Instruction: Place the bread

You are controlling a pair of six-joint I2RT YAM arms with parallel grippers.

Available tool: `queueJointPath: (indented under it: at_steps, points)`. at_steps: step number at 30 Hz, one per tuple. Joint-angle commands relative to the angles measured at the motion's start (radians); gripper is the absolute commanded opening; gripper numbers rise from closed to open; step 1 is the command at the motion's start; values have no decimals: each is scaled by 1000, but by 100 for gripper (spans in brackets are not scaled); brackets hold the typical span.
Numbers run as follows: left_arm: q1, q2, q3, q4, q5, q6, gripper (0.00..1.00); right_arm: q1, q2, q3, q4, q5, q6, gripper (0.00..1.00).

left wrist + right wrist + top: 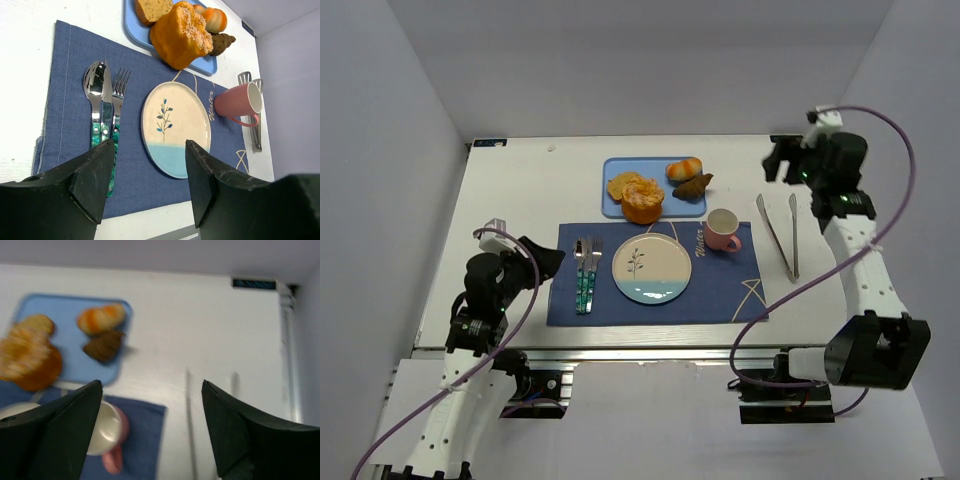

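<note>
Top external: one bread (622, 184), perhaps three other pastries (643, 203) (blue tray (611, 208)); left gripper (548, 262) part open, right gripper (782, 162) wide.

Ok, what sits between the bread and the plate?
The orange ring cake, at the tray's near edge, lies between bread and plate; clear in the top view.

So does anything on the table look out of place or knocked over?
Nothing spilled or tipped. The only untidy spot is left of the plate: the knife lies partly over the spoon. The tongs lie on bare table, off the placemat.
</note>
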Motion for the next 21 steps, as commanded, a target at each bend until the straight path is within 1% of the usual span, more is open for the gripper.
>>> queueJointPath:
  at_steps: [1, 2, 3, 5, 6, 8, 10, 11, 12, 14, 15, 17, 18, 19, 21]
  points:
    - [4, 14, 18, 51, 28, 9, 68, -130, -90, -146, -26, -178, -113, 84]
    - [4, 15, 15, 59, 30, 6, 68, -162, -101, -186, -61, -188, -195, 74]
    - [4, 15, 8, 65, 36, 3, 68, -176, -107, -205, -70, -178, -204, 41]
    - [4, 14, 1, 77, 40, -2, 68, -230, -105, -231, -101, -164, -205, 8]
    - [4, 12, 0, 77, 45, -3, 68, -251, -99, -243, -143, -171, -208, 0]
    - [5, 9, 0, 76, 48, -3, 68, -314, -75, -253, -180, -223, -210, 0]
    - [5, 0, 0, 66, 45, -2, 67, -347, -52, -259, -226, -265, -231, 0]
    - [4, -9, 1, 62, 37, 0, 67, -372, -35, -256, -254, -288, -250, 29]
    - [5, -10, 1, 62, 37, 0, 67, -380, -35, -250, -254, -288, -268, 42]
    - [4, -23, -3, 63, 36, -2, 67, -390, -15, -242, -286, -294, -297, 65]
    - [4, -28, -6, 65, 37, -6, 67, -390, -10, -242, -288, -286, -306, 79]
    - [4, -37, -20, 72, 42, -10, 67, -390, 7, -239, -306, -268, -357, 87]
    - [4, -39, -25, 74, 43, -14, 67, -390, 13, -239, -314, -260, -374, 89]
    - [4, -40, -29, 75, 45, -16, 67, -390, 34, -240, -329, -244, -424, 89]
    - [4, -43, -38, 77, 46, -17, 67, -388, 56, -252, -363, -227, -470, 89]
